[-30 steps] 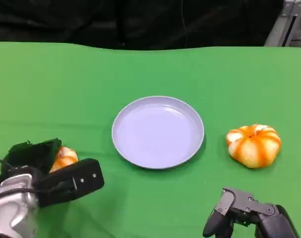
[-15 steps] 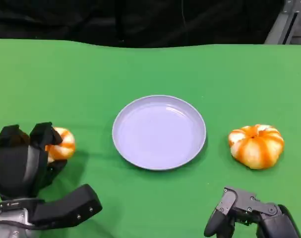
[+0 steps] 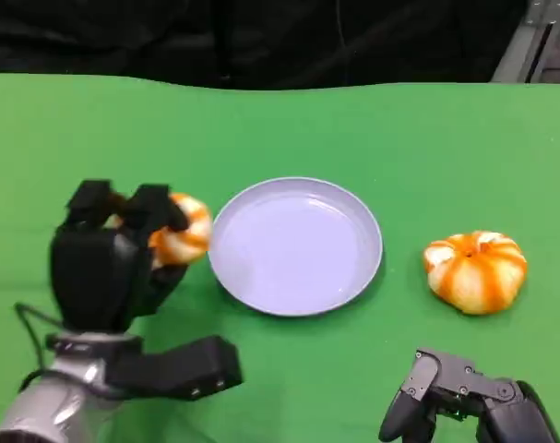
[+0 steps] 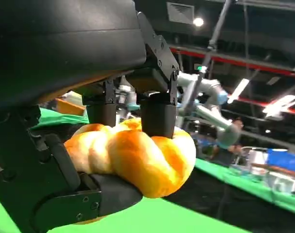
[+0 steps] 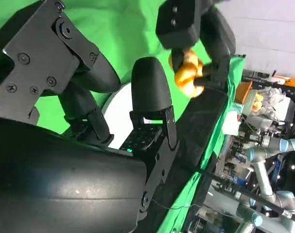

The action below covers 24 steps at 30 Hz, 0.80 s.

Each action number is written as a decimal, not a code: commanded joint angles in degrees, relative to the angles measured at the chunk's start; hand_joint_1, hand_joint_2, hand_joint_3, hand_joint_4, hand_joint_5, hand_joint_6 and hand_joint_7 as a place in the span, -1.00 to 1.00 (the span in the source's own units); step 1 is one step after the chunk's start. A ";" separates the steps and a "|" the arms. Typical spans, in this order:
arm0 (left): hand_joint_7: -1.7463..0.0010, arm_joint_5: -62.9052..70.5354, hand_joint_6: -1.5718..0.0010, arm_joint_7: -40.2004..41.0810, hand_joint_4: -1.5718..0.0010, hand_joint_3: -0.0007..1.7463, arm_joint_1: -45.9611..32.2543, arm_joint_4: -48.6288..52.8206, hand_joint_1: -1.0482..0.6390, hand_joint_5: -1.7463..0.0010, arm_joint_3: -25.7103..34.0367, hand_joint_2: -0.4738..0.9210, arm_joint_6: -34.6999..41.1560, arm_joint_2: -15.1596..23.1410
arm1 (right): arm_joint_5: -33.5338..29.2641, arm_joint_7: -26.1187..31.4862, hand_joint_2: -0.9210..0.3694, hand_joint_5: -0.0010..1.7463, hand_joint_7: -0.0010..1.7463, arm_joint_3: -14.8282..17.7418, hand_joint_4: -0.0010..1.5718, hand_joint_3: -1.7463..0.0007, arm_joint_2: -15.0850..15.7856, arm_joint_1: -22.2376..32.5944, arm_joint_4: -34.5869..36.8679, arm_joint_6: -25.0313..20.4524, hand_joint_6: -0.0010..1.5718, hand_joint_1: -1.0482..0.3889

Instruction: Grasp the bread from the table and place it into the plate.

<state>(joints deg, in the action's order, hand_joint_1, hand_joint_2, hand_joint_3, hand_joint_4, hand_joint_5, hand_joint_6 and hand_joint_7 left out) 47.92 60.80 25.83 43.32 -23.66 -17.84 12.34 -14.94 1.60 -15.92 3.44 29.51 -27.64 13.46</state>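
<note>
An orange-and-white twisted bread (image 3: pixel 184 234) is gripped in my left hand (image 3: pixel 109 263), held above the table just left of the lilac plate (image 3: pixel 295 245). The left wrist view shows that bread (image 4: pixel 137 158) clamped between black fingers (image 4: pixel 157 114) above and the thumb below. A second, pumpkin-shaped bread (image 3: pixel 474 270) lies on the green cloth to the right of the plate. My right hand (image 3: pixel 455 399) hovers at the front right, holding nothing, fingers apart. In the right wrist view the held bread (image 5: pixel 186 68) shows beyond my right hand (image 5: pixel 89 121).
The green table (image 3: pixel 280 129) runs back to a dark curtain. A metal frame (image 3: pixel 529 41) stands at the far right corner. Free cloth lies in front of the plate and between the plate and the right bread.
My left hand has lifted the bread off the cloth at the left and carried it up and to the right, close to the plate's left rim. The right hand stayed put.
</note>
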 commanded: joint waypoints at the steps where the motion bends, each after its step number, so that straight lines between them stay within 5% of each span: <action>1: -1.00 -0.37 -0.11 -2.46 -0.37 0.62 3.89 1.12 0.11 -1.00 -1.59 -0.09 -0.22 -3.15 | 0.41 -0.05 0.11 1.00 0.61 0.22 0.02 -0.83 0.28 0.50 -0.37 0.33 0.03 0.43; 9: -1.00 -1.17 -0.10 -7.49 -0.35 0.72 10.33 7.41 0.14 -1.00 -4.16 -0.15 0.62 -9.74 | 0.30 0.04 0.11 1.00 0.63 -0.13 0.03 -0.83 0.15 0.87 -0.57 0.38 0.03 0.44; 18: -0.99 -2.14 -0.01 -18.55 -0.23 0.16 17.85 15.80 0.09 -1.00 -5.56 0.18 7.72 -14.37 | -0.08 -0.01 0.11 1.00 0.62 -0.22 0.03 -0.83 0.37 1.14 -0.75 0.69 0.04 0.45; 20: -0.36 -3.63 0.05 -25.58 0.09 -0.32 18.92 15.54 0.02 -0.65 -5.20 0.50 9.98 -14.66 | -0.02 0.00 0.11 1.00 0.62 -0.34 0.02 -0.82 0.27 1.19 -0.77 0.63 0.04 0.45; 21: -0.24 -4.24 0.06 -30.79 0.14 -0.47 19.71 15.06 0.01 -0.57 -5.32 0.61 12.36 -14.86 | 0.00 0.02 0.11 1.00 0.62 -0.36 0.02 -0.82 0.21 1.20 -0.78 0.54 0.04 0.45; 23: 0.41 -4.72 0.27 -36.36 0.45 -0.81 20.29 13.83 -0.11 0.04 -5.59 0.90 15.29 -14.94 | 0.01 0.05 0.11 1.00 0.62 -0.37 0.02 -0.82 0.16 1.19 -0.80 0.44 0.04 0.44; 24: 0.52 -4.28 0.27 -39.64 0.47 -0.87 20.43 13.05 -0.13 0.15 -6.36 0.95 17.26 -14.79 | -0.10 0.05 0.11 1.00 0.62 -0.34 0.02 -0.82 0.22 1.21 -0.86 0.43 0.04 0.44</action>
<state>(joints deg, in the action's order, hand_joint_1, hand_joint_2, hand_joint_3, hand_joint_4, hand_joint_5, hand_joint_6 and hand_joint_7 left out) 43.91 27.90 44.27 58.01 -29.19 -4.28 -2.86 -15.05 1.59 -16.31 3.42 30.30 -27.85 13.57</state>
